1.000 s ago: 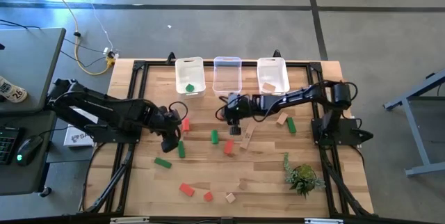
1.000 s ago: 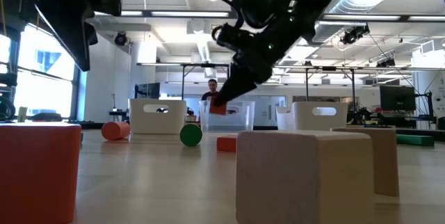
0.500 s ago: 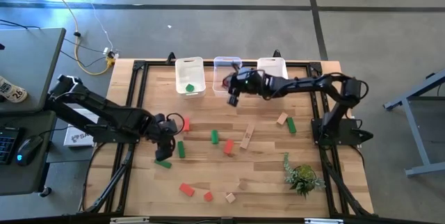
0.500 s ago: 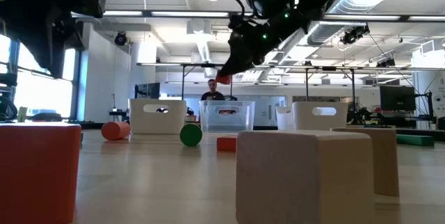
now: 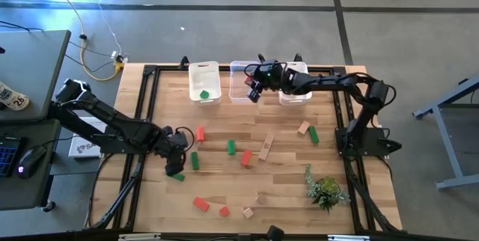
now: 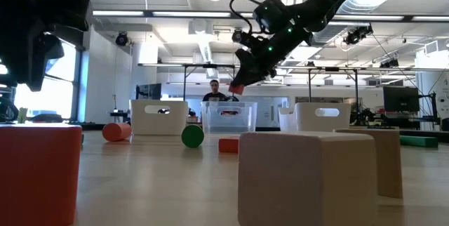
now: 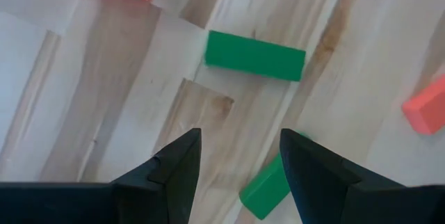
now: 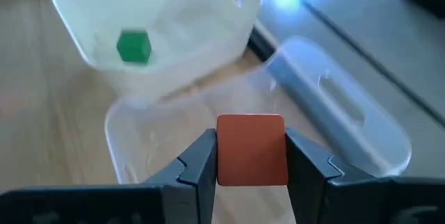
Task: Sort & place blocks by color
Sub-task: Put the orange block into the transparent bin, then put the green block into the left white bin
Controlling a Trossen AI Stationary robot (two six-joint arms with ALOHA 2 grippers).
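right gripper (image 8: 251, 168) clamped on a red block (image 8: 251, 149), held in the air above the middle clear bin (image 5: 242, 81). left gripper (image 7: 236, 161) has jaws parted, holding nothing, low over the table (image 5: 284, 188) by a green bar (image 7: 254, 56); looks about a hand's width off the wood, hard to tell.

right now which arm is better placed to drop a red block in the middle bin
The right. Its gripper is already shut on a red block above the clear middle bin. The left gripper is open and empty, low over green blocks at the table's left side.
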